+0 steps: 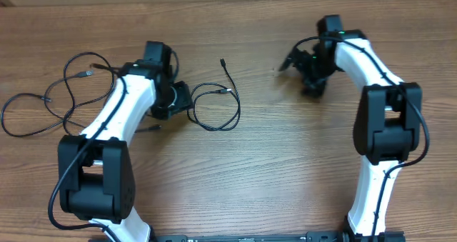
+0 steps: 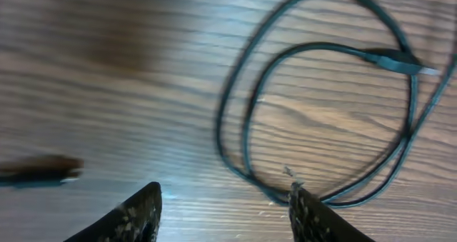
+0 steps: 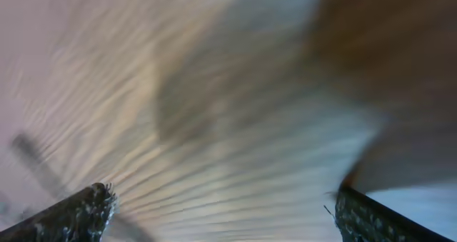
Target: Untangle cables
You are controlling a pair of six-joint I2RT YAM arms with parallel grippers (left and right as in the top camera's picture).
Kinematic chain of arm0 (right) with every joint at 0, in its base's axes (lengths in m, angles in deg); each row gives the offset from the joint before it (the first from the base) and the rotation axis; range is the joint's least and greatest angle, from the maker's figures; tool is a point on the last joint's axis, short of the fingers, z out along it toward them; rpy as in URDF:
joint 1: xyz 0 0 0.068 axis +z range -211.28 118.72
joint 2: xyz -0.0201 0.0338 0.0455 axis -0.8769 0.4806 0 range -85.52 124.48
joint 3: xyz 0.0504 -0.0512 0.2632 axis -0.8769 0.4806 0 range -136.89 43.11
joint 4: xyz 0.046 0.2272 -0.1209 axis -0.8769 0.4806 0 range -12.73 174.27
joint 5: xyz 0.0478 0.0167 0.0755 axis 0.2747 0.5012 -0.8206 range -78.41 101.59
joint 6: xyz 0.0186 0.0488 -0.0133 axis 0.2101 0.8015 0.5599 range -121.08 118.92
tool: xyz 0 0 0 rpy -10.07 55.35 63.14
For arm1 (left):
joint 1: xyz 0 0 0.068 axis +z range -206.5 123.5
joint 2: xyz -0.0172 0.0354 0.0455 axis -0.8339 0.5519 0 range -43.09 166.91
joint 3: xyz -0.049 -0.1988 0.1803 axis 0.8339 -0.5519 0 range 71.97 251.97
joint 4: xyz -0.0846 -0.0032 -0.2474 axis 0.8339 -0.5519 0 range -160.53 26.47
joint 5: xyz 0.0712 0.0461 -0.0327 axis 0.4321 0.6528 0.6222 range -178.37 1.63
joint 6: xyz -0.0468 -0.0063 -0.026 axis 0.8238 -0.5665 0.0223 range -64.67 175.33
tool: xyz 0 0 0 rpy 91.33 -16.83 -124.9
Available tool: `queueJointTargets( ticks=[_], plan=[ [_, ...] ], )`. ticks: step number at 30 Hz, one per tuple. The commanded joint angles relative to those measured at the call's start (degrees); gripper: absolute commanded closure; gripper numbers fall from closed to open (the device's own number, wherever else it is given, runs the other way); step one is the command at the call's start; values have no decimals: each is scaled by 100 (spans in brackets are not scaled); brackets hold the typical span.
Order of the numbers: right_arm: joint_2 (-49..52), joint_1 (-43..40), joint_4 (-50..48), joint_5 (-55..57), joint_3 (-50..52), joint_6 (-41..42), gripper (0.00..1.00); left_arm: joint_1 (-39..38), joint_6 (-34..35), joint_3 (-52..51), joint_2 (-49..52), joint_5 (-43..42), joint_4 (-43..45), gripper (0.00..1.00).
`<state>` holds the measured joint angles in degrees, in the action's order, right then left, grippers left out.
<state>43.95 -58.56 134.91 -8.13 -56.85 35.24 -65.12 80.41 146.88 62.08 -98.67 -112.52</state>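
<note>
The left gripper holds its two fingers apart over bare bench, pinching nothing. One looped cable lies just ahead and to their right, its near edge at the right fingertip. It runs in two strands, long axis leading away from the fingers, and its silver-tipped plug points right. A blurred second plug lies left of them. Behind that arm sprawls one tangled bunch, its cord count unclear. The right gripper has its two fingers spread wide, well apart from all cables.

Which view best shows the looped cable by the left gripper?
Left wrist: the cable fills the frame, its double loop and plug clear. Overhead shows it too, but tiny; right wrist shows only blurred table.
</note>
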Motion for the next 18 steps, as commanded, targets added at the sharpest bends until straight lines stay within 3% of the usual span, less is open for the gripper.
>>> queueJointTargets(
  ticks=[1, 5, 12, 15, 18],
  plan=[
    [192, -323, 348, 1845, 149, -33, 0, -361, -46, -61, 48, 114, 170, 43],
    [192, -531, 533, 2153, 149, -33, 0, -579, -48, -61, 48, -55, 243, 59],
    [192, -597, -55, 2140, 149, -31, 0, -1217, -748, -63, 48, 63, 492, 81],
    [192, -597, -435, 2140, 149, -33, 0, -1478, -925, -63, 48, 448, 584, 82],
    [192, -597, -885, 2140, 149, -31, 0, -1869, -1104, -63, 48, 835, 774, 71]
  ],
)
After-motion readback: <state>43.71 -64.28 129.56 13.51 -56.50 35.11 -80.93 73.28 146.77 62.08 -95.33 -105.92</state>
